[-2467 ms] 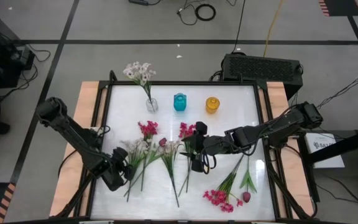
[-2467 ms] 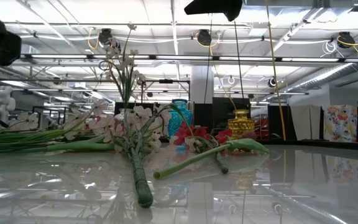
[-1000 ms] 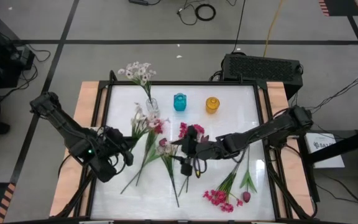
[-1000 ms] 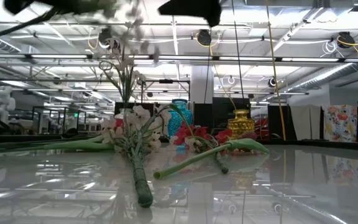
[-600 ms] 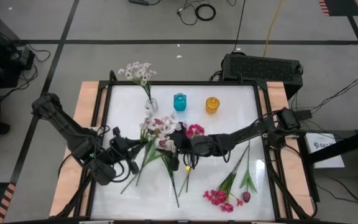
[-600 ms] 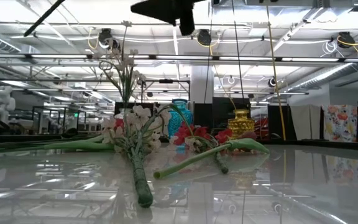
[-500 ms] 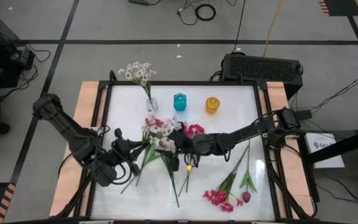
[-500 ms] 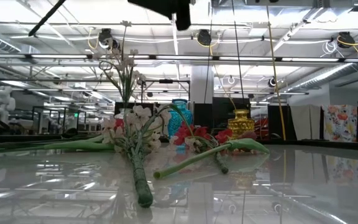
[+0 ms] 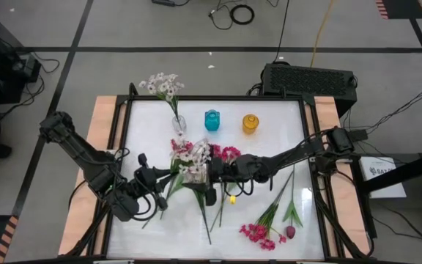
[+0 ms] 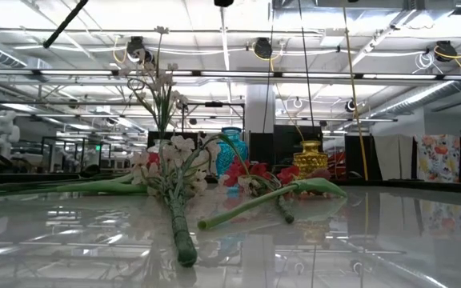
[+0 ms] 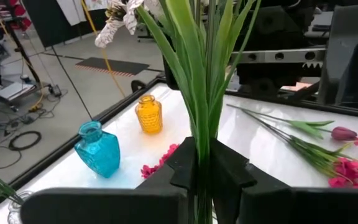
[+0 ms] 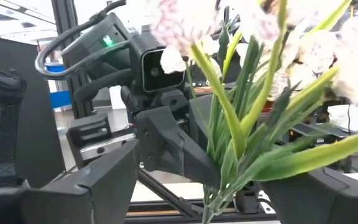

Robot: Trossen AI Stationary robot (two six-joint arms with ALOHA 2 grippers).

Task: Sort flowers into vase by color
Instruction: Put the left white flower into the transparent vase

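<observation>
One white sprig (image 9: 189,158): left gripper (image 11: 205,177) is clamping its stem; right gripper (image 9: 209,174), fingers now closing, is hiding the stem.

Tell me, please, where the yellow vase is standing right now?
In the high view, the yellow vase stands at the table's far edge, right of centre, just right of the blue vase.

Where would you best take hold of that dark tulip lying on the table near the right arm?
Probably mid-stem, from straight above. The maroon tulip lies flat with its bloom at the near end, and its thin green stem runs bare toward the vases past the leaves, apart from the magenta sprig beside it. Jaws set across the stem should spare the bloom.
</observation>
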